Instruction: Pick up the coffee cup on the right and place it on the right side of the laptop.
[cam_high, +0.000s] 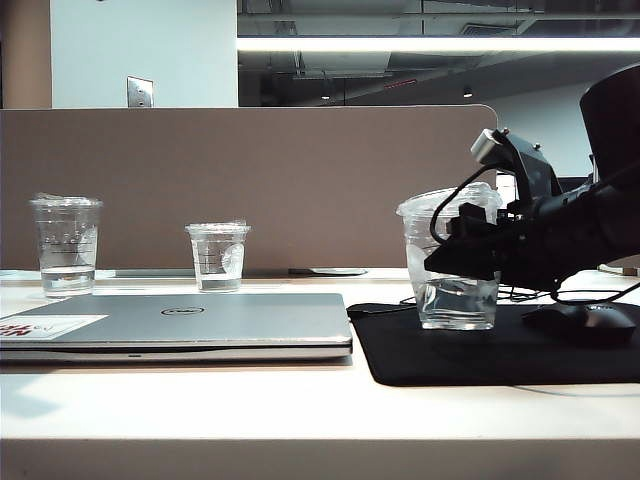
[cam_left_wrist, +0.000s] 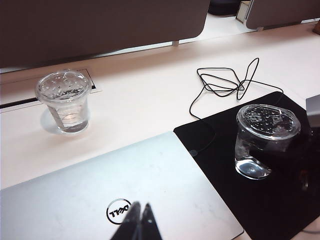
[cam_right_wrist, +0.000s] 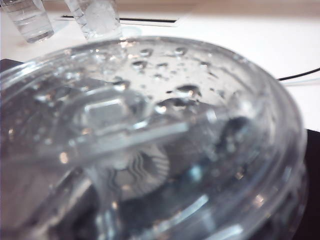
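Observation:
The coffee cup (cam_high: 458, 215), clear with a domed lid and a little water, stands upright over the black mouse mat (cam_high: 450, 360), just right of the laptop (cam_high: 230, 320). My right gripper (cam_high: 452, 262) reaches in from the right and is shut on the cup's middle. I cannot tell whether the cup's base touches the mat. In the right wrist view the cup's wet lid (cam_right_wrist: 150, 125) fills the picture and hides the fingers. The left wrist view shows the cup (cam_left_wrist: 262, 137) on the mat beside the laptop (cam_left_wrist: 75, 200). My left gripper (cam_left_wrist: 140, 212) hangs shut above the lid's Dell logo.
A shorter clear cup (cam_high: 217, 255) stands behind the laptop, and another tall cup (cam_high: 67, 245) stands at the far left. A black mouse (cam_high: 585, 322) lies on the mat's right part, its cable (cam_left_wrist: 225, 85) looped behind. A brown partition closes the desk's back.

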